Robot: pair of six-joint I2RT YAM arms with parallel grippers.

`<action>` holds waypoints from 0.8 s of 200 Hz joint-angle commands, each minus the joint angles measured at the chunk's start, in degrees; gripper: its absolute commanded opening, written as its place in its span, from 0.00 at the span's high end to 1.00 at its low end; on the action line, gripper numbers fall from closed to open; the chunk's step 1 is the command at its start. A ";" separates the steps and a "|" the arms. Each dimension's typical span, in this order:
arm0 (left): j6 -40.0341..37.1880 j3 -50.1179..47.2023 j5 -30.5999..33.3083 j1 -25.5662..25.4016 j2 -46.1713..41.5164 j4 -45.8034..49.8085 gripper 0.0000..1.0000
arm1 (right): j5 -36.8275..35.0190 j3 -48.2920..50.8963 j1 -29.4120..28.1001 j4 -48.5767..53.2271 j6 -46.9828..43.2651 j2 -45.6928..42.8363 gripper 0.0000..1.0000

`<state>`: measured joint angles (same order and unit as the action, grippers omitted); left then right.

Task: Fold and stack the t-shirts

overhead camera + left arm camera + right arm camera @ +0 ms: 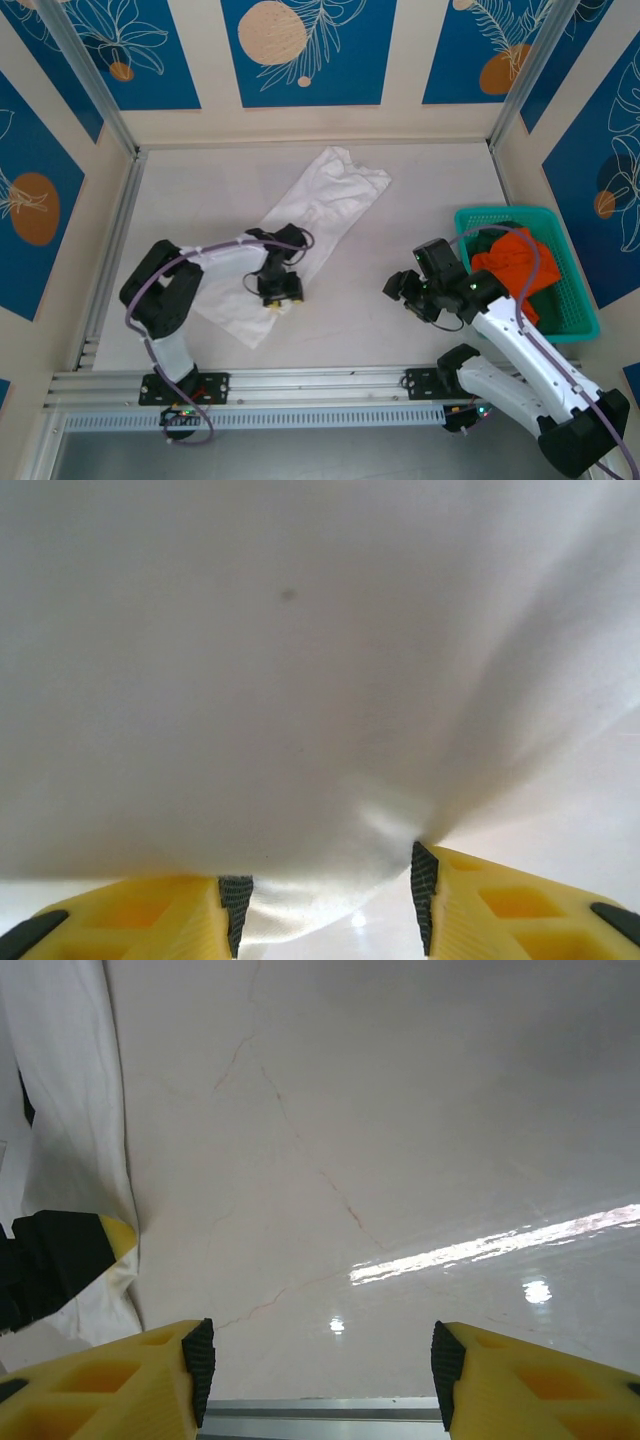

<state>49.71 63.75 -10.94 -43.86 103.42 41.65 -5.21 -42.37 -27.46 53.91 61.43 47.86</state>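
Observation:
A white t-shirt (325,200) lies stretched out diagonally on the table, from the back centre down toward the front left. My left gripper (280,298) rests on its right edge, near the lower end. In the left wrist view the white t-shirt (300,660) spreads right in front of the left gripper (328,872). The jaws stand apart, a fold of the hem sags between them, and the cloth puckers at the right fingertip (424,865). My right gripper (398,290) hovers open over bare table to the right of the shirt. An orange t-shirt (510,262) and a dark green t-shirt (490,240) sit crumpled in the basket.
The teal lattice basket (500,213) stands at the right edge of the table. A metal rail (300,380) runs along the near edge, and blue patterned walls close in the other three sides. In the right wrist view the right gripper (320,1345) faces bare marbled tabletop (400,1110), with the white t-shirt (70,1110) at left.

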 commanded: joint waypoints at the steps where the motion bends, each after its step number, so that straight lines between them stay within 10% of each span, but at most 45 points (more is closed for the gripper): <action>1: 11.30 6.56 -2.59 -7.56 7.16 -6.24 0.49 | -0.53 -1.14 2.23 3.07 -0.93 2.18 0.38; 85: 31.28 32.13 -6.15 -20.73 21.34 -10.85 0.41 | -2.20 -1.91 13.78 4.75 -5.10 4.07 0.38; 160: 10.87 29.48 -5.53 -6.53 3.33 3.81 0.21 | 6.90 0.16 14.10 -5.74 -5.42 8.37 0.40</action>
<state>70.61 94.21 -16.43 -56.97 114.83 36.64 -4.40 -43.07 -13.04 53.93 57.28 53.01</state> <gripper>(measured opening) 0.785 0.610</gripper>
